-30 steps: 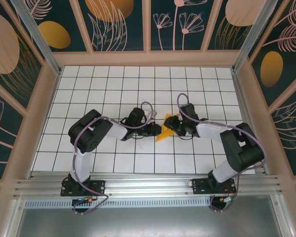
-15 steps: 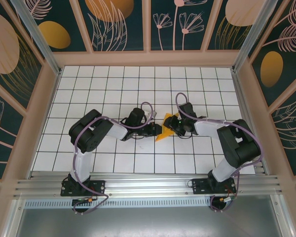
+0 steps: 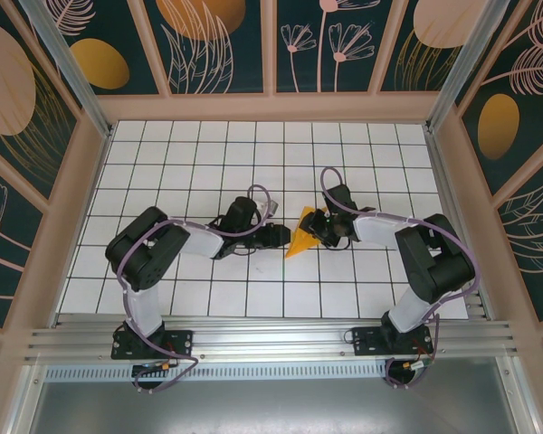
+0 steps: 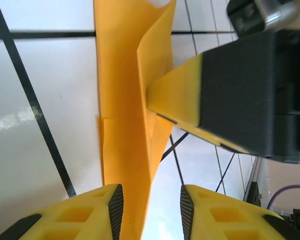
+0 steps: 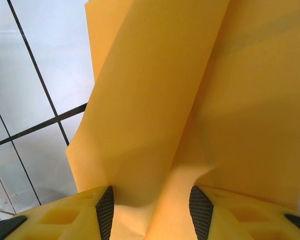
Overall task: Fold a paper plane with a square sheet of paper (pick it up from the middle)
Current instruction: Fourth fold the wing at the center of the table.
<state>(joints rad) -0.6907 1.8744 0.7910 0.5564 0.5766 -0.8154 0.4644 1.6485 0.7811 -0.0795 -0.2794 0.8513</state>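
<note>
Orange-yellow sheet of paper (image 3: pixel 300 242), folded, inside the parted left claw (image 4: pixel 149 202); hold of right claw (image 5: pixel 147 205) unclear.

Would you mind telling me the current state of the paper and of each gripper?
square sheet of paper: partly folded into layers, lying on the table with a flap raised between the two grippers.
left gripper: open, fingers apart around the paper's folded edge, with a gap showing beside it.
right gripper: fingers apart with buckled paper between them; I cannot tell whether it is clamping the paper.
</note>
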